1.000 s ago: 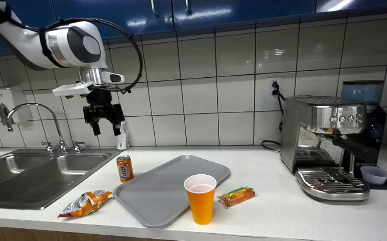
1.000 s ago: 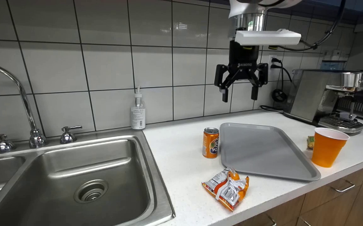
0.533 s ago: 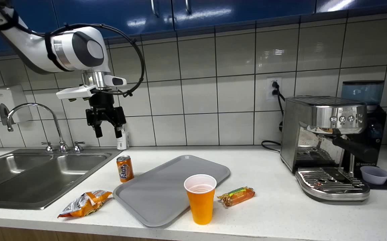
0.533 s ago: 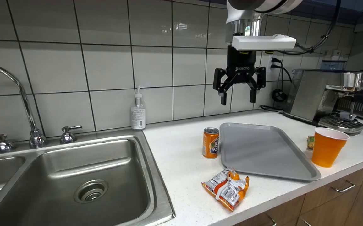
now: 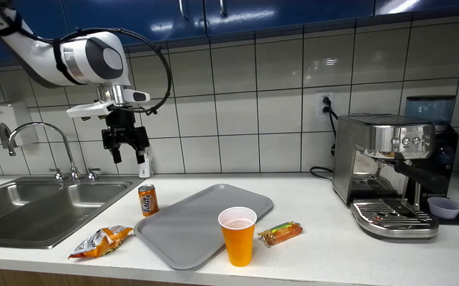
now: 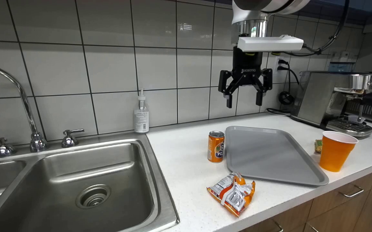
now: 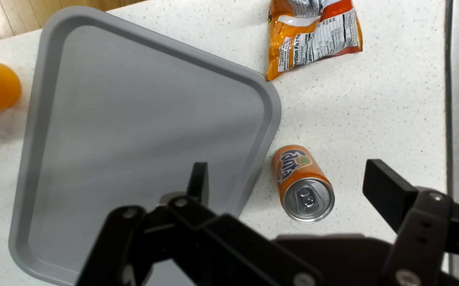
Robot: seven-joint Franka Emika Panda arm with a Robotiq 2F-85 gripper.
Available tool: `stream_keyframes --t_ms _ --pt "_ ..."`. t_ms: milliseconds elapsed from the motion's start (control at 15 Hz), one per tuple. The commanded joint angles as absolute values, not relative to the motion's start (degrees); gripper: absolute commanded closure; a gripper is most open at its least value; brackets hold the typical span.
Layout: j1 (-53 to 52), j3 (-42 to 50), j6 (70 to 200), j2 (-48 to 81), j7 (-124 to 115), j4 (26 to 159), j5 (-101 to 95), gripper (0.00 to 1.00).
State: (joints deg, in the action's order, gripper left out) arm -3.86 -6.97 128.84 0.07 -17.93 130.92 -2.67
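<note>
My gripper (image 6: pixel 244 102) hangs wide open over the counter, well above everything, with nothing held. In the wrist view an orange Fanta can (image 7: pixel 299 171) appears between the spread fingers (image 7: pixel 388 190), far below them. That can stands upright beside the left edge of a grey tray (image 5: pixel 201 226) in an exterior view. An orange and silver snack bag (image 6: pixel 232 193) lies close to the tray's near corner. On the tray's right side stand an orange cup (image 5: pixel 239 242) with a white inside and an orange wrapped snack (image 5: pixel 283 233). The cup partly hides that snack in an exterior view (image 6: pixel 318 146).
A steel double sink (image 6: pixel 147 167) with a curved faucet (image 5: pixel 60 137) borders the counter. Against the tiled wall stands a clear pump bottle (image 6: pixel 141 116). At the opposite end is a steel espresso machine (image 5: pixel 384 159) with a small bowl (image 5: pixel 444 207). Blue cabinets (image 5: pixel 285 20) hang above.
Over the first half second the arm came down slightly and shifted a little; since then it has stayed still. The jaws remain spread, and no object on the counter has moved.
</note>
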Motion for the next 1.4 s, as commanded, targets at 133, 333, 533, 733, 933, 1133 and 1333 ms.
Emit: stream_keyframes --t_ms 133,333,533,733,933,1133,1333 --pt "-4.4 -6.3 129.3 0.6 -17.3 130.6 -2.3 0.00" --pt "-4.4 -6.3 131.1 1.8 -16.3 130.3 -2.3 0.00" --pt "-4.5 -6.3 133.5 3.5 -14.5 130.0 -1.8 0.00" --pt "-4.9 -6.4 135.1 5.1 -13.9 129.5 -2.6 0.00" --pt "-5.5 -6.4 135.6 6.9 -14.0 128.4 -3.1 0.00" --pt "-6.4 -6.3 135.2 8.6 -15.2 126.8 -4.0 0.00" --pt "-7.3 -6.1 135.3 10.4 -16.5 125.4 -5.4 0.00"
